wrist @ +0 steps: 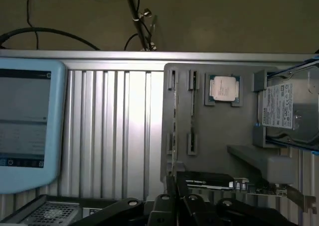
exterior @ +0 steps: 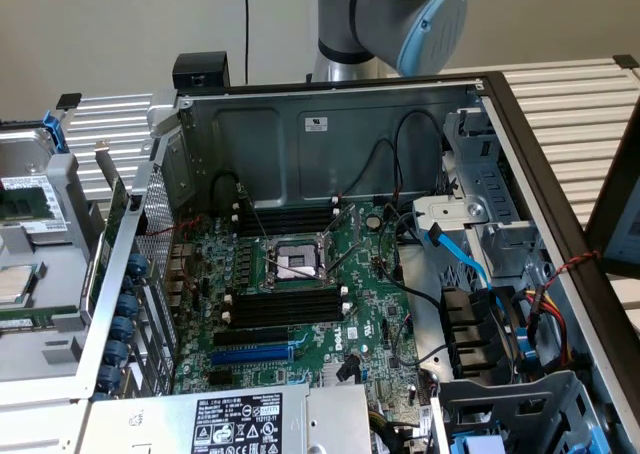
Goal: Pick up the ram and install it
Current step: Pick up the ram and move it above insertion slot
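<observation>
**Pickup done: ram in the gripper, lifted out of its holder**

Computer case (exterior: pixel 330 124) lies open just beside the grey parts tray (exterior: pixel 60 264), on the tray's side toward the exterior view's right. Its motherboard (exterior: pixel 340 304) faces up and the black memory slots (exterior: pixel 285 311) are bare. The arm (exterior: pixel 400 14) rises beyond the case, well apart from the tray.

In the tray sit a hard drive (wrist: pixel 289 111) and a processor chip (wrist: pixel 223 89). Above the tray toward the exterior view's left is what looks to be the ram (exterior: pixel 25 202), a green stick with a white label, held in the gripper. The gripper (wrist: pixel 177 183) hangs apart from the tray, facing it. Its jaws stand narrow, nearly together, with the ram between them, edge-on in the wrist view.

By my reading the work is past its first step, with the ram grasped and lifted, and none of the install is done. Taking the stick called for jaws opened wider than the board is thick and squared to its long edges. The descent also had to miss the tray's other parts. Seating it calls for the board lined up with one slot.
</observation>
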`<state>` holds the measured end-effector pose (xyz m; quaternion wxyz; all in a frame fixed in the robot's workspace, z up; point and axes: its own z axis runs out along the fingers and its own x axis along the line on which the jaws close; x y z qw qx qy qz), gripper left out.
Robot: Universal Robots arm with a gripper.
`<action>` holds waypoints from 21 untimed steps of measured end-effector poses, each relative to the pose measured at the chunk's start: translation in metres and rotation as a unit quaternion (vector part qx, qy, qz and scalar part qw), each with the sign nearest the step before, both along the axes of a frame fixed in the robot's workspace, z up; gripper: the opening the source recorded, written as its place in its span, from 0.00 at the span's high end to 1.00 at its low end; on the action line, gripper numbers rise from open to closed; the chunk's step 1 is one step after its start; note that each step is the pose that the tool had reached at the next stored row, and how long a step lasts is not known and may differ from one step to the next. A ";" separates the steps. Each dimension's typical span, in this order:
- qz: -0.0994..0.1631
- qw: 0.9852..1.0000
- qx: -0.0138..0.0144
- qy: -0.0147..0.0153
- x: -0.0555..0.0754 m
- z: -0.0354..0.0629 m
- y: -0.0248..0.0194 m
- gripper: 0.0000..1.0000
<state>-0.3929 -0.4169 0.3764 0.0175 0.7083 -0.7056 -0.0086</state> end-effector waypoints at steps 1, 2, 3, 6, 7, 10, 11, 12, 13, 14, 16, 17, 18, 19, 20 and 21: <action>0.000 1.000 0.000 0.000 0.003 0.0046 0.0000 0.87; 0.000 1.000 0.000 0.000 0.007 0.0093 0.0000 0.87; 0.000 1.000 0.000 0.000 0.010 0.0138 0.0000 0.87; 0.000 1.000 0.000 0.000 0.021 0.0270 -0.0001 0.87; 0.000 1.000 0.001 0.000 0.025 0.0311 -0.0001 0.87; 0.000 1.000 0.001 0.000 0.037 0.0401 -0.0002 0.87; 0.000 1.000 0.001 0.000 0.042 0.0419 -0.0002 0.87; 0.000 1.000 0.002 0.000 0.046 0.0433 -0.0002 0.87; 0.000 1.000 0.002 0.000 0.051 0.0444 -0.0002 0.87; 0.000 1.000 0.002 0.000 0.055 0.0453 -0.0003 0.87; 0.000 1.000 0.003 0.000 0.064 0.0465 -0.0002 0.87; 0.000 1.000 0.004 0.000 0.069 0.0468 -0.0002 0.87; 0.000 1.000 0.004 0.000 0.073 0.0471 -0.0002 0.87; 0.000 1.000 0.005 0.000 0.078 0.0472 -0.0002 0.87; 0.000 1.000 0.005 0.000 0.083 0.0473 -0.0002 0.87; 0.000 1.000 0.005 0.000 0.087 0.0474 -0.0002 0.87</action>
